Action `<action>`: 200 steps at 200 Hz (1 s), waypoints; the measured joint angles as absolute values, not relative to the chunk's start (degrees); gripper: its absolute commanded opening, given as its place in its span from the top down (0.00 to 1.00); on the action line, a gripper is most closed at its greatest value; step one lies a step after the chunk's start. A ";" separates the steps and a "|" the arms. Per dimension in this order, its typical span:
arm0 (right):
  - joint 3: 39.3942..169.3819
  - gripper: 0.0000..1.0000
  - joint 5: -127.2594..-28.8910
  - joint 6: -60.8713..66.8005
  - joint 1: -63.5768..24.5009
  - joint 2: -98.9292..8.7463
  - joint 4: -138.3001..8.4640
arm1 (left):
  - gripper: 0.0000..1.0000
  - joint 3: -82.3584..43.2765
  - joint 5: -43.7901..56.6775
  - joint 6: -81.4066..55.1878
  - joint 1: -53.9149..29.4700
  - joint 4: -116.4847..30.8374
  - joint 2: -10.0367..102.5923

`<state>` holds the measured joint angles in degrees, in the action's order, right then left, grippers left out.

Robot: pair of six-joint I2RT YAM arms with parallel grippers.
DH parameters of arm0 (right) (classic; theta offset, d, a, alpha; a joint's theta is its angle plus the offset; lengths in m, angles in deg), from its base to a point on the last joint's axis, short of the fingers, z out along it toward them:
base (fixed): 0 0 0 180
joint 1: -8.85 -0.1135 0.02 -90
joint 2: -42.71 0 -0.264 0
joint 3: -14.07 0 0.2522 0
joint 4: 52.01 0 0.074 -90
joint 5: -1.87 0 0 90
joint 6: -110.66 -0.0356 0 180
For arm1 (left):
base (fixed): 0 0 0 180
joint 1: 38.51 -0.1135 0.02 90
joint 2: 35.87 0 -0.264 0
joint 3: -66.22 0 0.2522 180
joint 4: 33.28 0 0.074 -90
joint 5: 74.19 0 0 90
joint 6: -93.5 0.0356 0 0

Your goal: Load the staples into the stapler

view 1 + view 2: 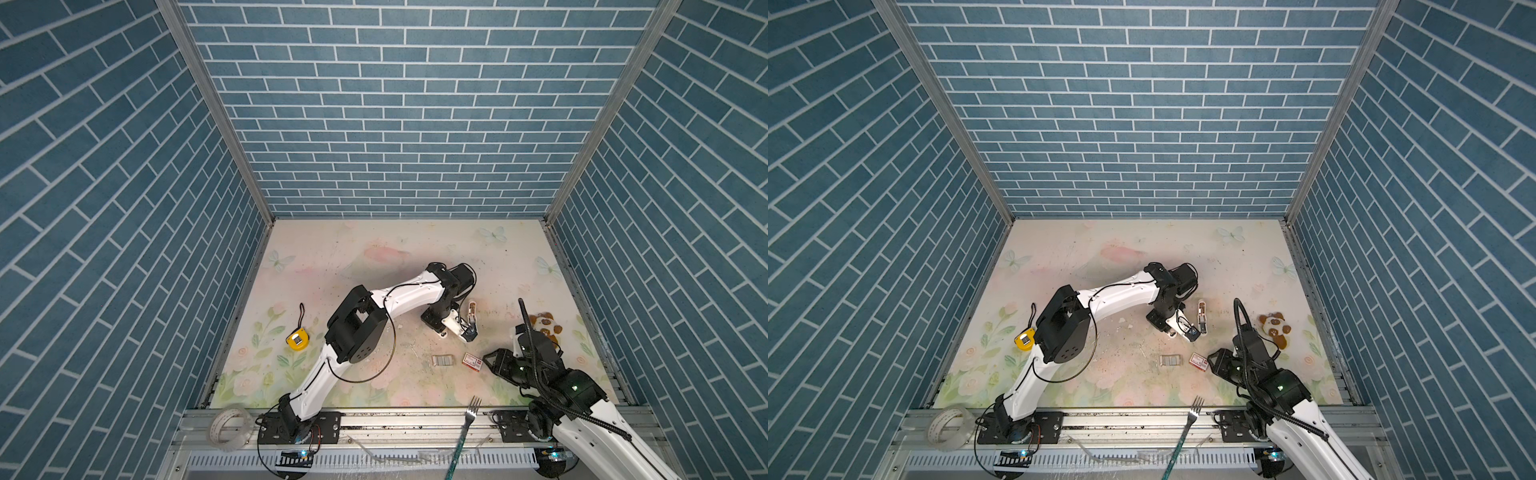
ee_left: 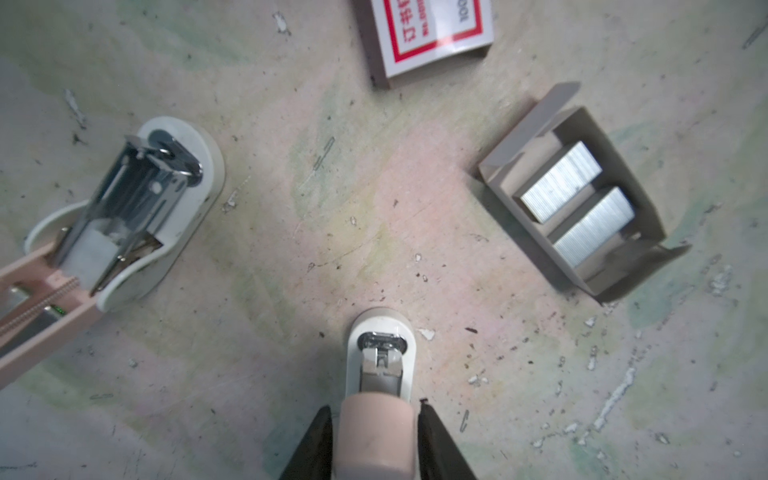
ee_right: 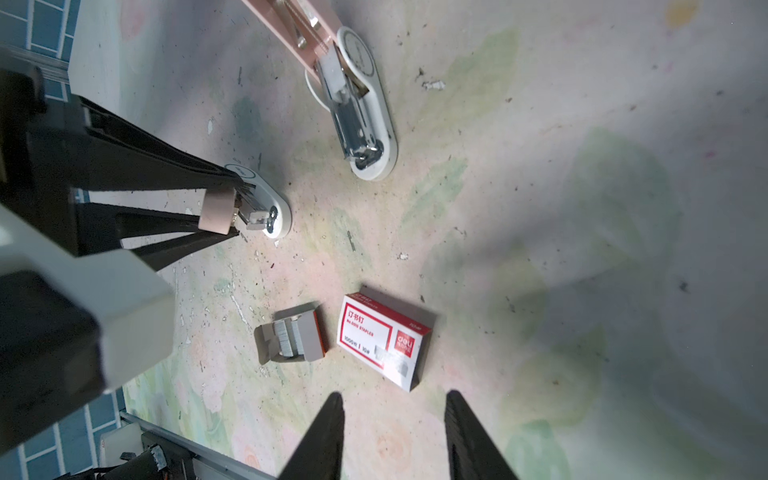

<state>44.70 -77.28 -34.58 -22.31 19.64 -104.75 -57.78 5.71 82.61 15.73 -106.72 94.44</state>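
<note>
fingers (image 2: 316, 449) seemingly gripping stapler (image 2: 380, 374), staples (image 2: 559, 187) in tray (image 2: 509, 147)

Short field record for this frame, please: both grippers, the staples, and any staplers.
left gripper: closed on small pink-and-white stapler resting on table
right gripper: open, empty, near white-and-red cardboard box
staples: silvery metal strips in open grey cardboard tray beside box
other stapler: pink-and-white, top swung open, metal magazine exposed

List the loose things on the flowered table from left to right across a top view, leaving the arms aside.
Yellow tape measure → tray of staples → white-and-red box → plush toy. The stapler and the fork are left out: both share the box's stretch.
</note>
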 measured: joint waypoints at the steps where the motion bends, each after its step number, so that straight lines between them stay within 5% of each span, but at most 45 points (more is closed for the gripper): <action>1: 44.70 0.59 -77.28 -34.58 -22.31 19.64 -104.73 | 0.60 -57.78 5.71 82.46 15.73 -106.70 94.44; 120: 44.70 0.59 -76.90 -34.58 -22.27 19.42 -103.74 | 0.69 -57.78 5.20 76.90 16.16 -106.35 94.44; 200: 44.70 0.60 -76.82 -34.56 -22.27 19.73 -103.44 | 1.00 -57.89 5.49 74.63 16.27 -106.42 94.44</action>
